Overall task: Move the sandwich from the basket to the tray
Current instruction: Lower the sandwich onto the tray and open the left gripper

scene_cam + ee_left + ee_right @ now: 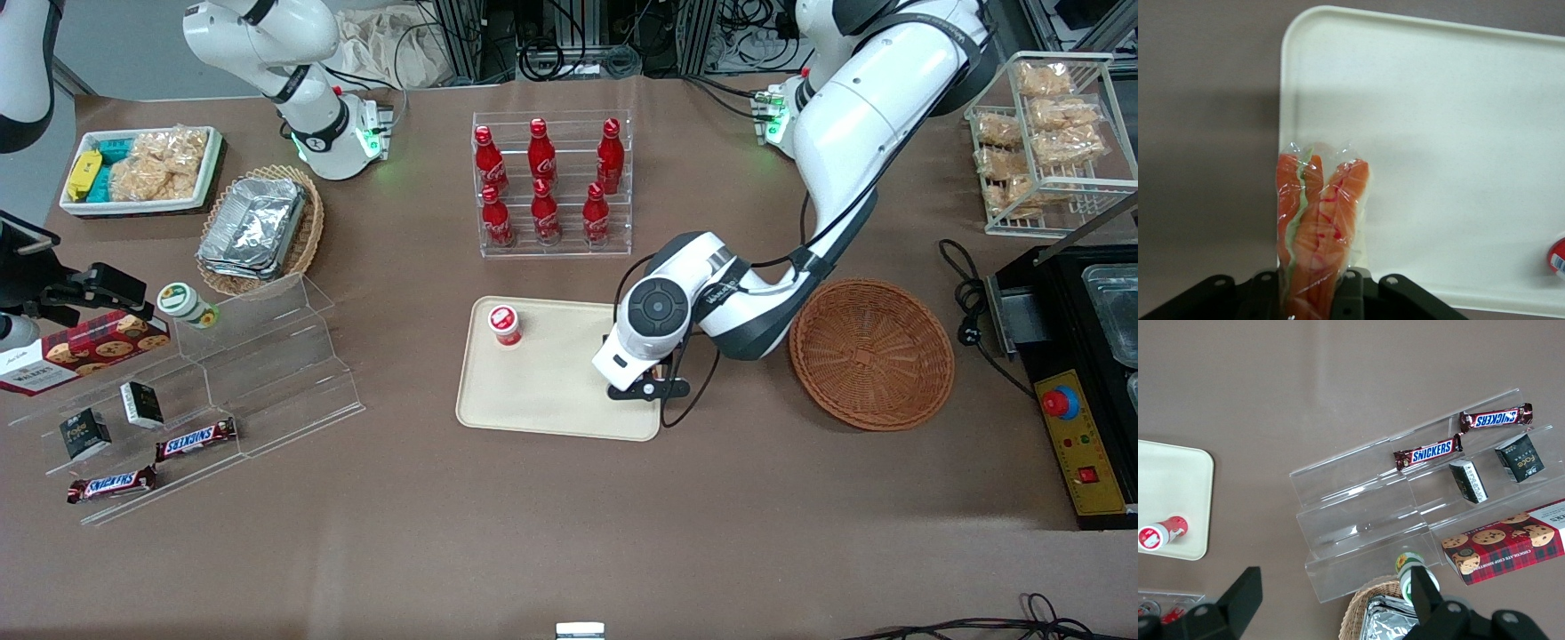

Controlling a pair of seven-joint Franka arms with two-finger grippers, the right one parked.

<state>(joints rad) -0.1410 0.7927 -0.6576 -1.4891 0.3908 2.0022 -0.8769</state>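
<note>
Gripping the sandwich [1317, 230] between its fingers [1350, 293], the gripper [642, 384] hangs over the tray [551, 400] at its edge nearest the basket [871, 353], just right of centre in the front frame. In the wrist view the wedge stands cut edge toward the camera, orange filling and a strip of green showing through the clear wrap, pinched tight at its lower end by the dark fingers. Whether it touches the tray surface cannot be told. The tray's straight edge sits under the sandwich, with brown table [533, 533] showing alongside. The basket, right of centre in the front frame, holds nothing. On the tray, toward its upper left corner in the front view, stands a small red-capped cup [505, 324], well apart from the gripper. Above the tray in the frame, a clear rack of red bottles [544, 182] stands upright. At left in the front frame sit a clear stepped stand [258, 373] with two Snickers bars [196, 439], a cookie box [80, 351] and a tan basket of foil trays [258, 229].
</note>
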